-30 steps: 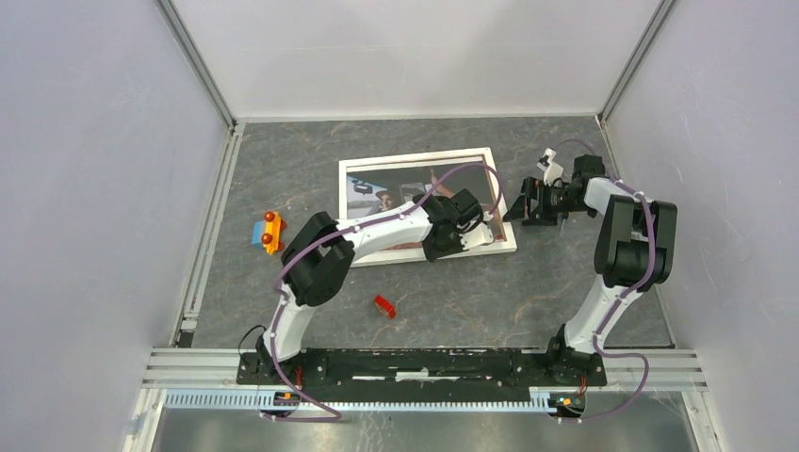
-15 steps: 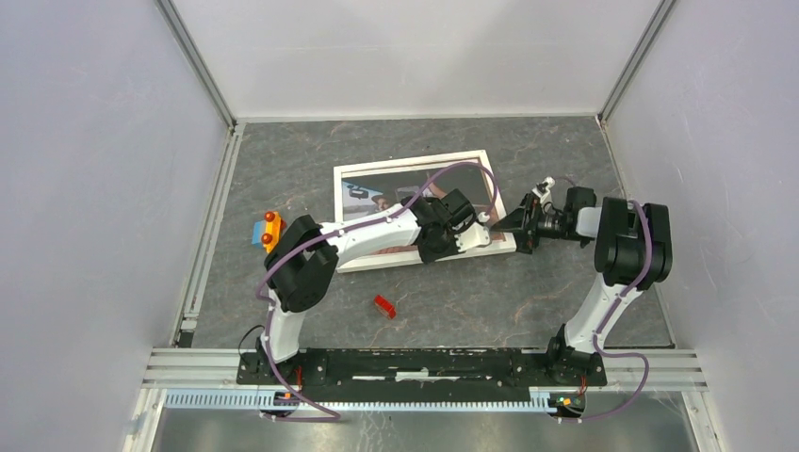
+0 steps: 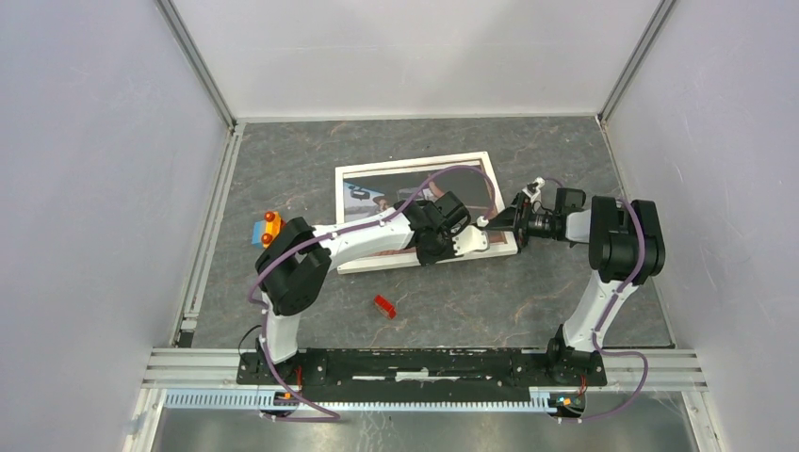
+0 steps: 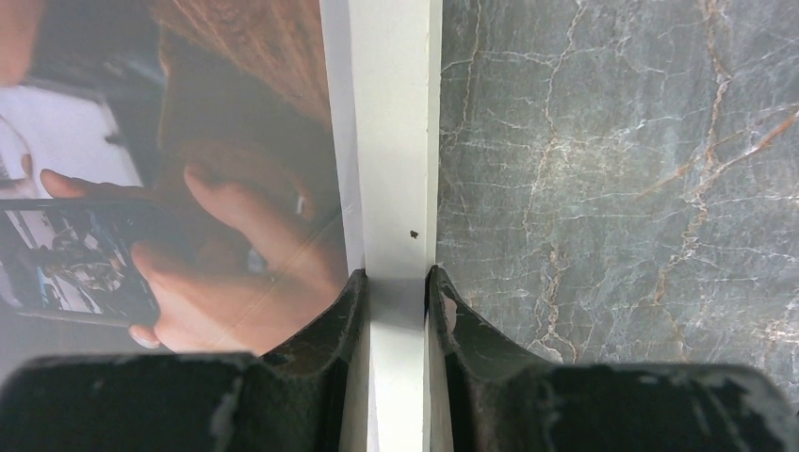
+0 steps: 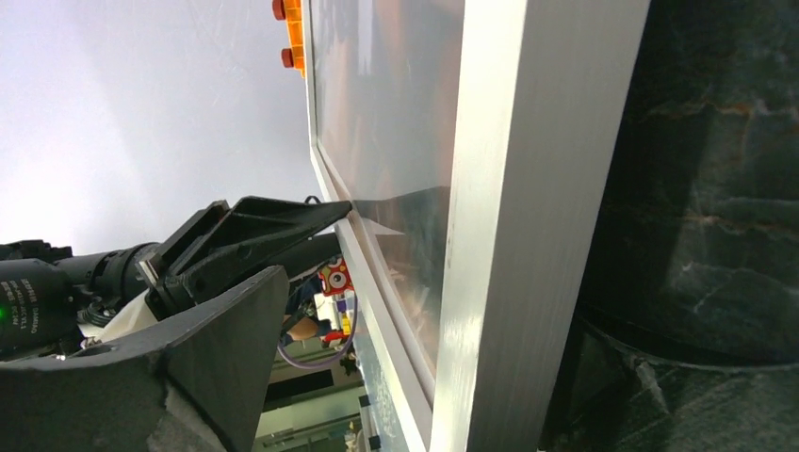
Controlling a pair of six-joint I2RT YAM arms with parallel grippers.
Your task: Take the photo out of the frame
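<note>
The frame (image 3: 415, 160) lies on the table with its white border up and the photo (image 3: 372, 188) showing through the front. My left gripper (image 3: 471, 240) is shut on the frame's near right border; in the left wrist view its fingers (image 4: 344, 311) pinch the white strip (image 4: 396, 141), with the photo (image 4: 188, 188) to the left. My right gripper (image 3: 513, 226) stands open at the frame's right edge. In the right wrist view that edge (image 5: 528, 188) rises between the jaws, with a gap between the left finger (image 5: 217, 358) and the glass.
An orange and blue toy car (image 3: 268, 231) sits left of the frame, and shows at the top of the right wrist view (image 5: 292, 28). A small red piece (image 3: 383, 306) lies nearer the bases. An aluminium rail (image 3: 212, 226) runs along the left wall.
My right gripper came in from the right and now straddles the frame's right edge. The frame and my left gripper have shifted slightly to the left.
</note>
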